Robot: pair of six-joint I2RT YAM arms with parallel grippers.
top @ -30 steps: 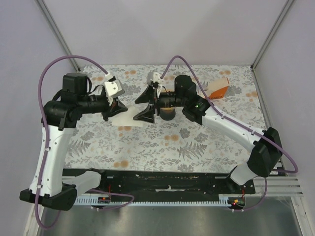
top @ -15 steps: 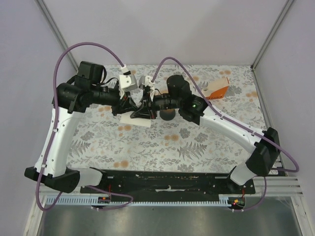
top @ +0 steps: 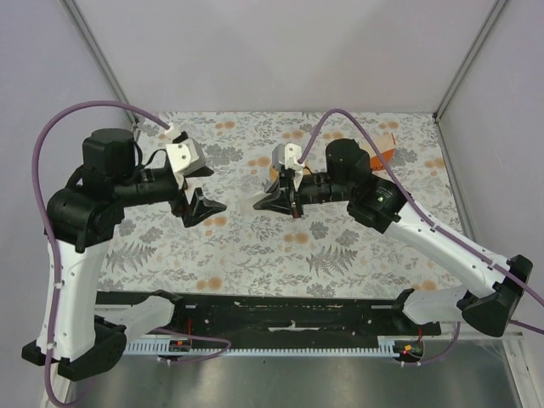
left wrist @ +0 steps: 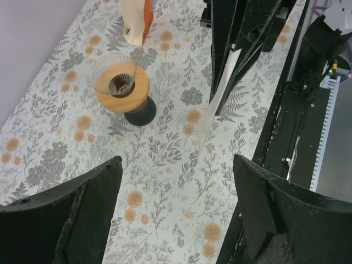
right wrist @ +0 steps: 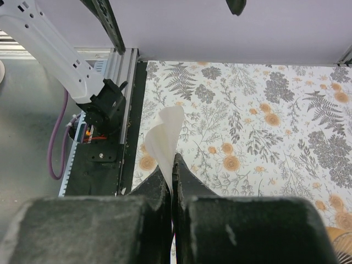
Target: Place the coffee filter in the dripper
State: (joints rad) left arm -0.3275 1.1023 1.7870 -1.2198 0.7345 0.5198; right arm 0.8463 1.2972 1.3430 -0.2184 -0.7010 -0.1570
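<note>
The right gripper (right wrist: 172, 165) is closed on the coffee filter (right wrist: 165, 135), pinching one edge so the white paper curls out past its fingertips. In the left wrist view the filter hangs to the right of the dripper (left wrist: 122, 87), apart from it. The dripper stands on a dark base on the table (left wrist: 165, 165), with an orange-and-white box (left wrist: 137, 19) beyond it. The left gripper (top: 206, 189) is wide open and holds nothing, well apart from the dripper.
</note>
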